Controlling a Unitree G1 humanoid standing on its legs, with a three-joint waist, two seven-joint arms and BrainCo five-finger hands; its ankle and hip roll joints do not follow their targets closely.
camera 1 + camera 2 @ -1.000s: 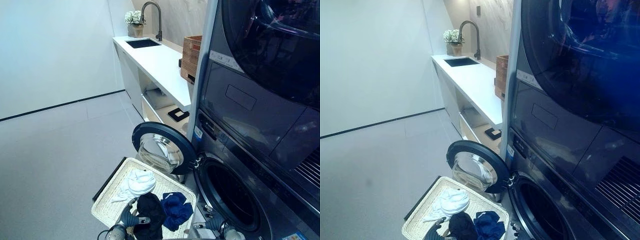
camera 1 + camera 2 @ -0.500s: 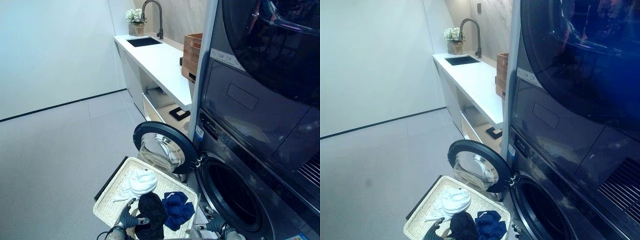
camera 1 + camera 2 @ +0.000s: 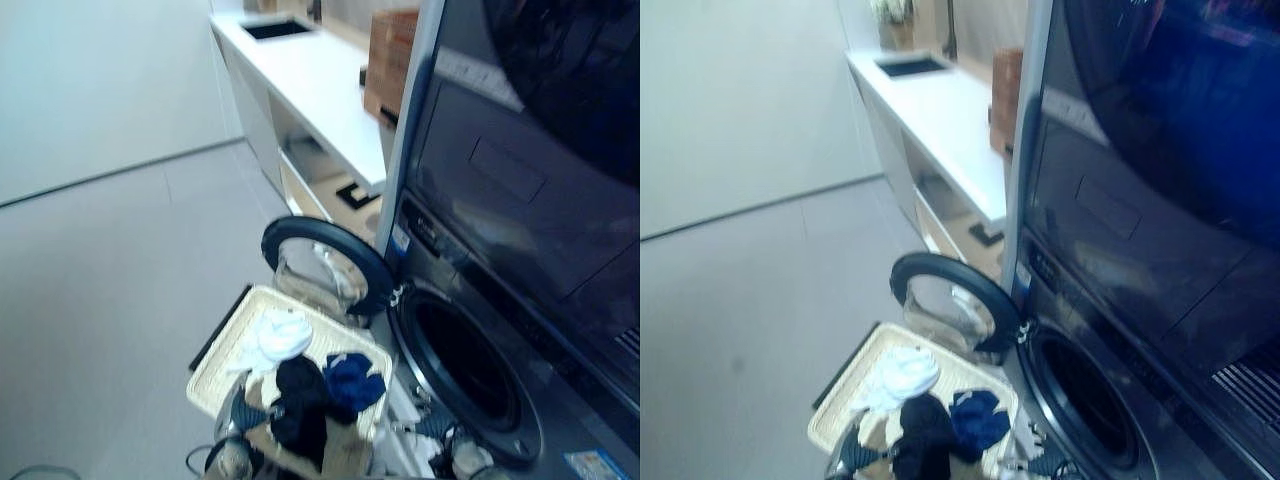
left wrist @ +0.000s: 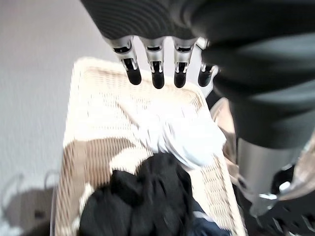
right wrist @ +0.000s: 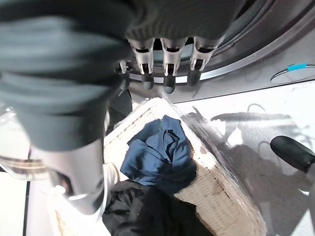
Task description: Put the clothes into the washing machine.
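Your clothes sit in the wicker laundry basket [image 3: 222, 362] on the floor [image 3: 110, 290], just in front of the washing machine [image 3: 500, 300]: a white garment [image 3: 280, 333] at the far end, a black garment [image 3: 298, 400] nearer you, and a blue garment [image 3: 352, 378] beside the black one on the machine's side, the black and blue touching. The round door [image 3: 325, 265] of the lower machine stands swung open over the basket's far end, and the dark drum opening [image 3: 462, 365] is uncovered to the right of the basket. Your left hand [image 4: 155, 69] hovers above the basket with its fingers straight and spread in a row, holding nothing; the white and black garments lie below it. Your right hand [image 5: 167, 66] is likewise open, fingers extended and empty, with the blue garment and the basket rim beneath it and the curved rim of the drum opening just past the fingertips. Farther back along the wall runs a white surface [image 3: 310, 90] with a sink [image 3: 272, 28] set in it and a brown woven box [image 3: 392, 62] standing on it next to the machine.
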